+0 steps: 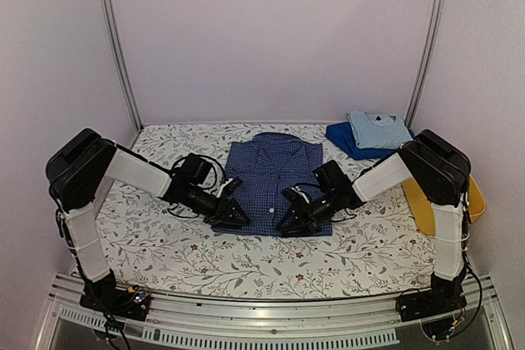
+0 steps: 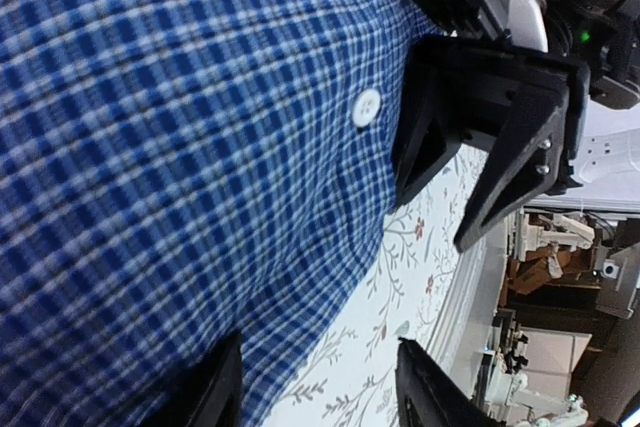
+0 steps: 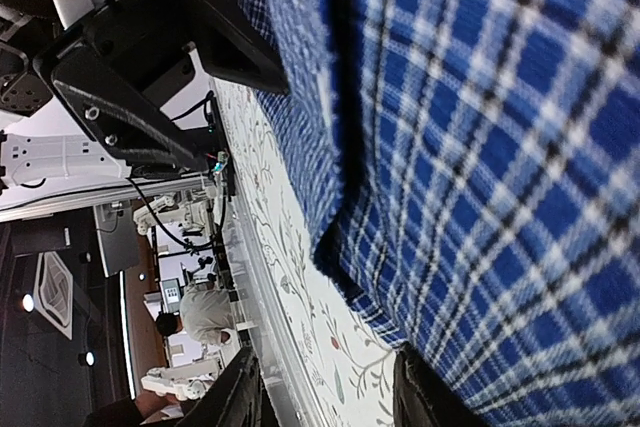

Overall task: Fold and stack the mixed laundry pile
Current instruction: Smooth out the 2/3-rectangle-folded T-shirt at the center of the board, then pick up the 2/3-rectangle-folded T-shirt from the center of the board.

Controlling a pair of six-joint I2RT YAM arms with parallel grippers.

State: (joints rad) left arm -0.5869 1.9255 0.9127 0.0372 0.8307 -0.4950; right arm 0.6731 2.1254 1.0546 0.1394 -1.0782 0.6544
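A desk (image 1: 164, 261) under a flowered cloth stands between pale walls. Near the middle, the left claw (image 1: 239, 219) and right claw (image 1: 285, 226) are both spread, close together at the near edge of the blue checked shirt (image 1: 275, 171), which lies flat at the centre. A yellow basket (image 1: 417, 202) sits at the right edge. At the far right, a light-blue garment (image 1: 377, 129) rests on a darker blue garment (image 1: 343, 140).

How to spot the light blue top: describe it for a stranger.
On the floral table, look to the far right corner. The light blue top lies folded there on a royal blue garment: paler than it, and plain, unlike the checked shirt.
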